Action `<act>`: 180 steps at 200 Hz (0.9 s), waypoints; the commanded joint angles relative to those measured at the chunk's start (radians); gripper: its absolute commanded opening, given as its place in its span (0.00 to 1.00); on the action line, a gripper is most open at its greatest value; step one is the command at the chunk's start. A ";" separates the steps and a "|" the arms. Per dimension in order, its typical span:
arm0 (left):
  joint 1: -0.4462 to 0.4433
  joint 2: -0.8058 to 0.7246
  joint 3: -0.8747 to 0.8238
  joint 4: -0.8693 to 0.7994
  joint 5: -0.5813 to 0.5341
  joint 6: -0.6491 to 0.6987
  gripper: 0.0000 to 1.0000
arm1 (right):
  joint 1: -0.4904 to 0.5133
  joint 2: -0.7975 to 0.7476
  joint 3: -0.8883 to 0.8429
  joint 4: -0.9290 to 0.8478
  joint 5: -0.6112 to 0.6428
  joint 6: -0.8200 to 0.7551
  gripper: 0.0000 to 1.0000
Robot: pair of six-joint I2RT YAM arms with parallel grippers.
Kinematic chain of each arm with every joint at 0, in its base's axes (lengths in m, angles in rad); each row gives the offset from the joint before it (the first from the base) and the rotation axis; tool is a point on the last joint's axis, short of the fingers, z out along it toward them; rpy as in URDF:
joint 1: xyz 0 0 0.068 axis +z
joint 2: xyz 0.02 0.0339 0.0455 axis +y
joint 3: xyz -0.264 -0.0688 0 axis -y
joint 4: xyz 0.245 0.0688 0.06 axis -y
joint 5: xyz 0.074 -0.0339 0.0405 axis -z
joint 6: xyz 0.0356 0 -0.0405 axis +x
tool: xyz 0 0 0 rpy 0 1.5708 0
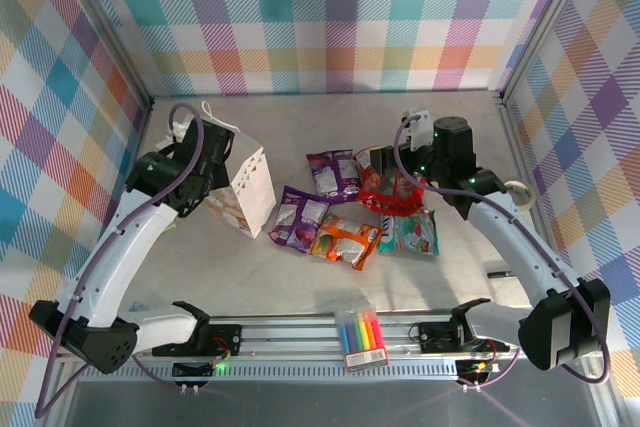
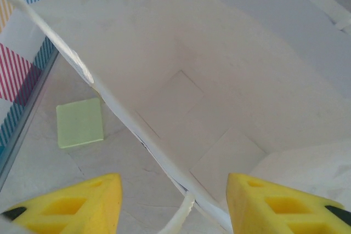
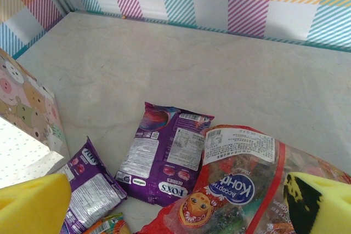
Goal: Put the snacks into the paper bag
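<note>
My left jaws hang over the open mouth of the paper bag (image 1: 245, 197), which stands left of centre in the top view on the worktop (image 1: 300, 127). In my left wrist view the 2 yellow pads (image 2: 66, 206) sit well apart at the bottom corners of the frame. The near rim of the paper bag (image 2: 126, 119) and a white cord handle (image 2: 181, 215) run up between them, and neither pad presses on them, so these jaws are released. The bag's white creased floor fills the centre of that frame. A pale green square (image 2: 80, 123) lies on the worktop at the left, just outside the bag.

My right jaws are spread wide and grasp nothing. Their pads (image 3: 33, 204) are in the lower corners of the right wrist view, above the red packet (image 3: 241, 190).

All 5 snacks lie on the worktop right of the bag, in the middle of the top view. A purple packet (image 1: 333, 173) is uppermost, with a second purple packet (image 1: 298, 219) nearest the bag. The orange packet (image 1: 347, 240) touches that second one. The red packet (image 1: 390, 192) is under my right wrist, and the teal-and-white packet (image 1: 410, 234) is just below the red one.

A pack of marker pens (image 1: 362, 337) rests at bottom centre.
</note>
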 commanded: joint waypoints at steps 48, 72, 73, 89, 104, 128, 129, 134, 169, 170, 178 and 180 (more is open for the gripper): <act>-0.008 0.073 0.009 -0.001 -0.022 -0.051 0.50 | 0.006 0.023 -0.004 0.046 -0.028 -0.003 0.99; -0.009 0.102 -0.001 -0.008 0.005 -0.014 0.43 | 0.006 0.024 -0.005 0.032 -0.021 -0.012 0.99; -0.008 0.103 0.000 -0.009 0.004 -0.013 0.43 | 0.006 0.024 -0.005 0.031 -0.021 -0.012 0.99; -0.007 0.120 0.005 -0.030 -0.017 0.002 0.40 | 0.007 0.025 -0.005 0.026 -0.018 -0.020 0.99; -0.008 0.139 0.015 -0.061 -0.030 0.014 0.34 | 0.006 0.028 -0.003 0.024 -0.014 -0.024 0.99; -0.008 0.157 0.031 -0.098 -0.013 0.034 0.24 | 0.006 0.031 0.000 0.022 -0.009 -0.026 0.99; -0.008 0.157 0.031 -0.098 -0.012 0.036 0.23 | 0.006 0.031 0.001 0.022 -0.009 -0.026 0.99; -0.008 0.156 0.033 -0.101 -0.005 0.043 0.21 | 0.005 0.033 0.002 0.022 -0.009 -0.026 0.99; -0.007 0.151 0.066 -0.118 0.016 0.096 0.16 | 0.006 0.052 0.017 0.003 -0.003 -0.035 0.99; -0.007 0.151 0.068 -0.118 0.016 0.098 0.16 | 0.006 0.053 0.017 0.001 -0.003 -0.035 0.99; -0.006 0.153 0.084 -0.122 0.010 0.115 0.17 | 0.006 0.057 0.021 -0.004 -0.001 -0.037 0.99; -0.007 0.153 0.089 -0.124 0.008 0.119 0.16 | 0.006 0.057 0.021 -0.005 0.000 -0.038 0.99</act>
